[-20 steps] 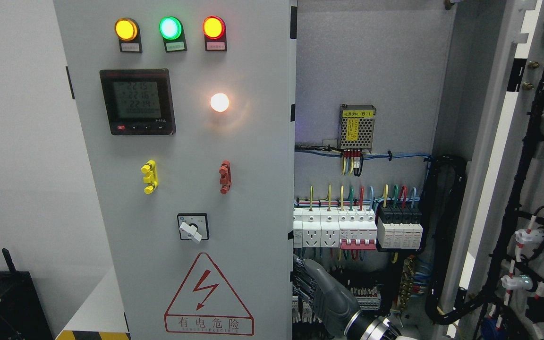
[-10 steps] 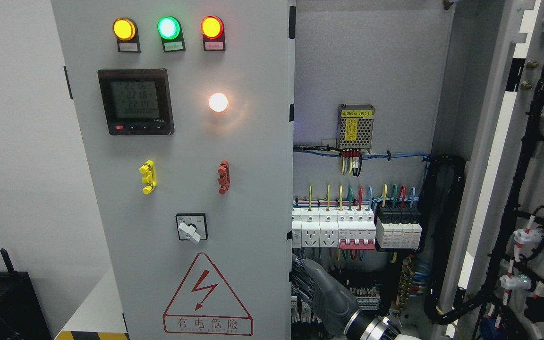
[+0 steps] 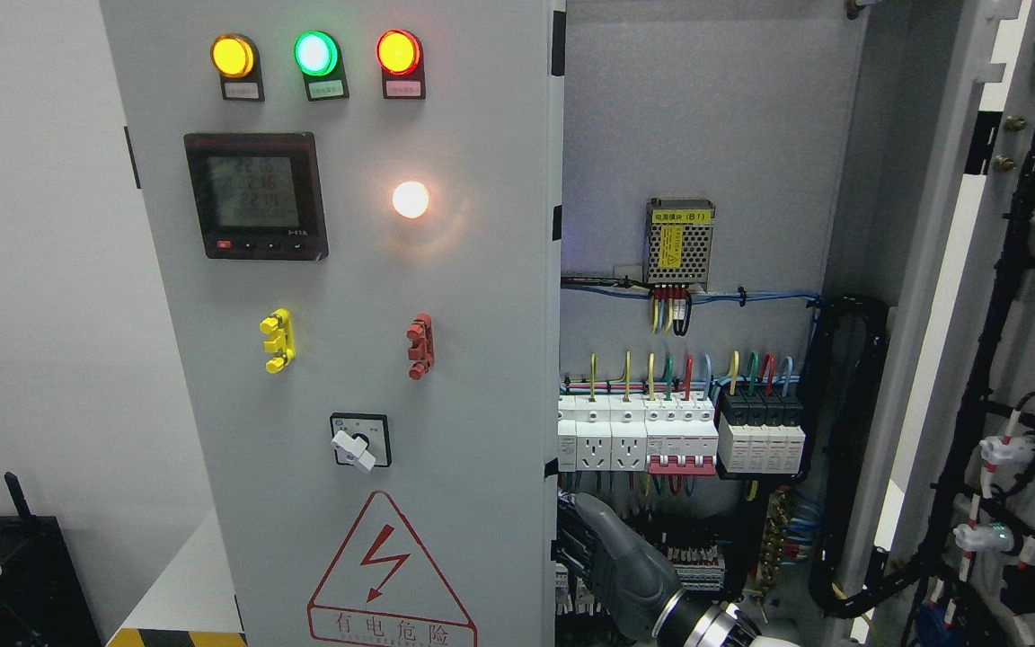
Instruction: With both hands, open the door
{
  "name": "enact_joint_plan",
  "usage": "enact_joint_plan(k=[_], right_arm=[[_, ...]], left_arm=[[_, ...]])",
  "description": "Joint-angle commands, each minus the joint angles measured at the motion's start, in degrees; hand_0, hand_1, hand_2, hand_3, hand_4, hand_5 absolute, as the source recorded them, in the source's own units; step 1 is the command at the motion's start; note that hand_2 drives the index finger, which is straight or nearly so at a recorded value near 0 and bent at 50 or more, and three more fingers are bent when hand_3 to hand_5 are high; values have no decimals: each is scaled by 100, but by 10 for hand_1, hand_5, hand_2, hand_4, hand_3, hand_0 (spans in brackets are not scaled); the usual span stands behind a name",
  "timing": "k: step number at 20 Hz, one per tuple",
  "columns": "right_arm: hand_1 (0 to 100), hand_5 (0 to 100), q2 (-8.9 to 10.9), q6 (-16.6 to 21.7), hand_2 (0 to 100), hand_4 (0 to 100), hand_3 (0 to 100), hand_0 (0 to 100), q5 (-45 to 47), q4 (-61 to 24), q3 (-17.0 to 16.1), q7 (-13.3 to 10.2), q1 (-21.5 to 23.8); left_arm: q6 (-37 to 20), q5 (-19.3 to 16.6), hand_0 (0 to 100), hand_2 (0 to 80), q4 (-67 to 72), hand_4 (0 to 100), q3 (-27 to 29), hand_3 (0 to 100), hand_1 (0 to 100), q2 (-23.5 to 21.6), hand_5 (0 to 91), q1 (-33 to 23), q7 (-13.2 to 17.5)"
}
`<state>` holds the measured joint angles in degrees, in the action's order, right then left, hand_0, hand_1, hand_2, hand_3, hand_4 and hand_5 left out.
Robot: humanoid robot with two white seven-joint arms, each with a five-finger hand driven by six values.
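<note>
In the head view, the left door [image 3: 347,359] fills the picture's left half, and our right hand [image 3: 612,562] reaches behind its free edge, at the lower right; we cannot tell whether it grips. We judge the door stiff, smooth sheet steel, fairly heavy with its meter [image 3: 255,195] and lamps, so we push that free edge from behind.

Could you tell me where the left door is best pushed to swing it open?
Push the left door at its free right edge, low down, coming from the open cabinet side as the right hand does. The panel has no visible handle, and that edge stands exposed.
</note>
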<state>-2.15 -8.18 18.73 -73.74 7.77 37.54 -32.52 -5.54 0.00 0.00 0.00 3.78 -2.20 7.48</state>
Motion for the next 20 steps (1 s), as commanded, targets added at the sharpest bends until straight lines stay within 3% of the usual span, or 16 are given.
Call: enact_joint_plan(k=[1, 11, 13, 20], right_arm=[[0, 0, 13, 9, 0, 0, 0, 383, 219, -35, 31, 279, 26], [0, 0, 13, 9, 0, 0, 0, 383, 228, -53, 75, 605, 9], [0, 0, 13, 9, 0, 0, 0, 383, 228, -53, 84, 798, 0], [0, 0, 13, 9, 0, 0, 0, 383, 228, -61, 119, 1124, 9]], left_arm=[[0, 149, 0, 0, -79, 0, 9, 0, 0, 0, 0, 0, -1], [0, 158, 0, 0, -79, 0, 9, 0, 0, 0, 0, 0, -1], [0, 158, 0, 0, -79, 0, 9, 0, 0, 0, 0, 0, -1], [0, 158, 0, 0, -79, 0, 9, 0, 0, 0, 0, 0, -1]])
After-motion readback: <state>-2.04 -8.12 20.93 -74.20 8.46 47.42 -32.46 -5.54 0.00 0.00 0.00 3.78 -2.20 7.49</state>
